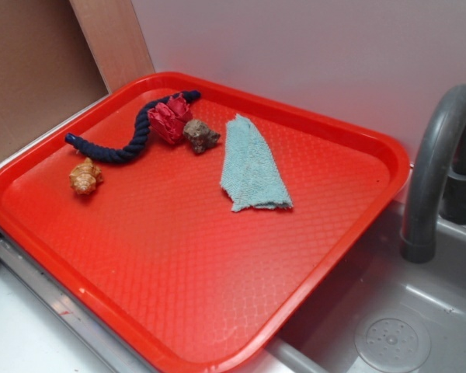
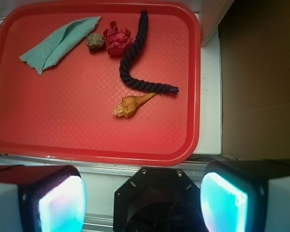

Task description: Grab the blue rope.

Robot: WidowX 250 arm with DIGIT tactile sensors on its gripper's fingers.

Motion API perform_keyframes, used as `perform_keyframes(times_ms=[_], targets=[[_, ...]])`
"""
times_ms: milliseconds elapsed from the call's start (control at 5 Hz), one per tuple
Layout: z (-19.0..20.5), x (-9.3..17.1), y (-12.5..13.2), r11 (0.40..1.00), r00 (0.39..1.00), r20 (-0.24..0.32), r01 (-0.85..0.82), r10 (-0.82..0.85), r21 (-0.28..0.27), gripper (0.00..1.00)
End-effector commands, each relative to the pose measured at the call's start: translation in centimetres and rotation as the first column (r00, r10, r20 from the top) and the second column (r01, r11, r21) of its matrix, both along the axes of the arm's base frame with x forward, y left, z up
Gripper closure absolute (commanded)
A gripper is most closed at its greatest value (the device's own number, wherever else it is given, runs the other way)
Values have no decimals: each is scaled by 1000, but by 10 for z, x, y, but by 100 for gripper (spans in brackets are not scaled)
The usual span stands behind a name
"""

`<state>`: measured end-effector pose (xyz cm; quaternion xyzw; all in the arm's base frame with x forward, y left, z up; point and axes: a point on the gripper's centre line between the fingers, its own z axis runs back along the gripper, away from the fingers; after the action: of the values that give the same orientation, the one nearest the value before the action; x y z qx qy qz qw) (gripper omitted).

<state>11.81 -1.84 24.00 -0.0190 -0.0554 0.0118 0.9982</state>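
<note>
Navy rope [image 1: 128,140], textured red tray [image 1: 217,256]

From the wrist view I see only the front of my claw [image 2: 142,198]. Its two fingers [image 2: 53,200] are blocky, with dark casings and pale grey outer sides. Each inner face carries a smooth pad that glows cyan to white, with rounded corners. Between them sits a black, angular, roughly octagonal housing [image 2: 157,200], matte, with two small bright screws near its top edge. In the exterior view I see no part of my arm.
</note>
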Motion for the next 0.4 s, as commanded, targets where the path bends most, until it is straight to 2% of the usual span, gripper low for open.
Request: perform_keyframes(times_ms=[0, 200], targets=[[-10, 53, -10, 991, 991, 46, -122, 125, -55, 0], [-33, 83, -20, 991, 992, 46, -117, 119, -59, 0]])
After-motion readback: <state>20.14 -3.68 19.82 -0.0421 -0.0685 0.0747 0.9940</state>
